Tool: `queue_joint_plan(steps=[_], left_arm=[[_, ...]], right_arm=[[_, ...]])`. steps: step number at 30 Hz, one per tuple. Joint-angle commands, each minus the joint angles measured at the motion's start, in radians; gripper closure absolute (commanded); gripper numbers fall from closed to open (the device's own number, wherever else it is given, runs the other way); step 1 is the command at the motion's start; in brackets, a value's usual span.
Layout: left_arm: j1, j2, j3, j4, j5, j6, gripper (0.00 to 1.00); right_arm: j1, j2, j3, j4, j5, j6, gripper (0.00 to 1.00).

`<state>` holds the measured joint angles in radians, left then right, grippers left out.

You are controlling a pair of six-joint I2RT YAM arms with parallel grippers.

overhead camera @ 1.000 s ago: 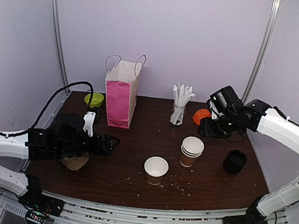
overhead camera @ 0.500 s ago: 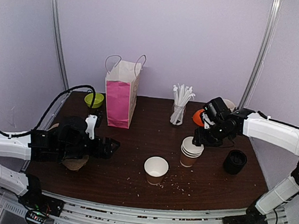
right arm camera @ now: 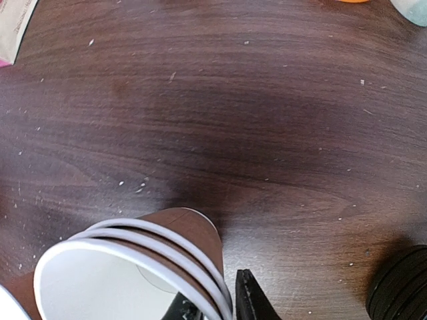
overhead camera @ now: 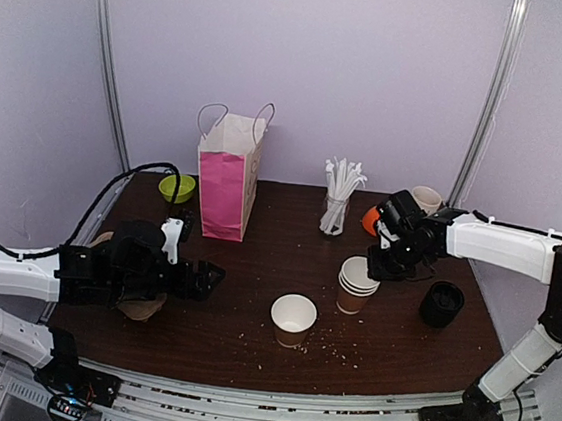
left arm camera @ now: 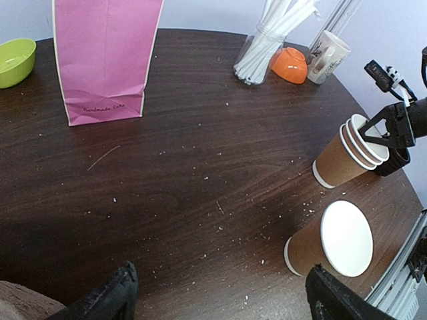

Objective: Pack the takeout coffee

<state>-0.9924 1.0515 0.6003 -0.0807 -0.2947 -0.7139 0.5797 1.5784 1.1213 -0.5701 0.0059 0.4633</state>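
Straw jar [overhead camera: 336,204], orange bowl [overhead camera: 372,218], mug [overhead camera: 426,199] behind cups [overhead camera: 358,284]

Fingers [right arm camera: 251,299] astride rim of stacked cups [right arm camera: 167,230]

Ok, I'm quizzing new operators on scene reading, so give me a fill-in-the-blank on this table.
The stack holds ___ cups.
The bag is ___.
The right gripper pinches the stack's ___.
The bowl beside the straws is ___.
Missing: three; pink; rim; orange.
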Motion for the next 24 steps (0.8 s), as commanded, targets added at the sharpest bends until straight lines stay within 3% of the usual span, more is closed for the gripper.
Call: queue_joint_plan(steps=[1, 24], left_arm=[[-0.005, -0.009, 0.005, 0.001, -0.026, 0.0, 0.09], [-0.005, -0.087, -0.013, -0.042, -0.064, -0.007, 0.09]], right_arm=[[-0.042, -0.025, -0.011, -0.019, 0.045, -0.018, 0.83], [-0.33, 0.002, 0.035, 0.018, 0.075, -0.062, 0.88]])
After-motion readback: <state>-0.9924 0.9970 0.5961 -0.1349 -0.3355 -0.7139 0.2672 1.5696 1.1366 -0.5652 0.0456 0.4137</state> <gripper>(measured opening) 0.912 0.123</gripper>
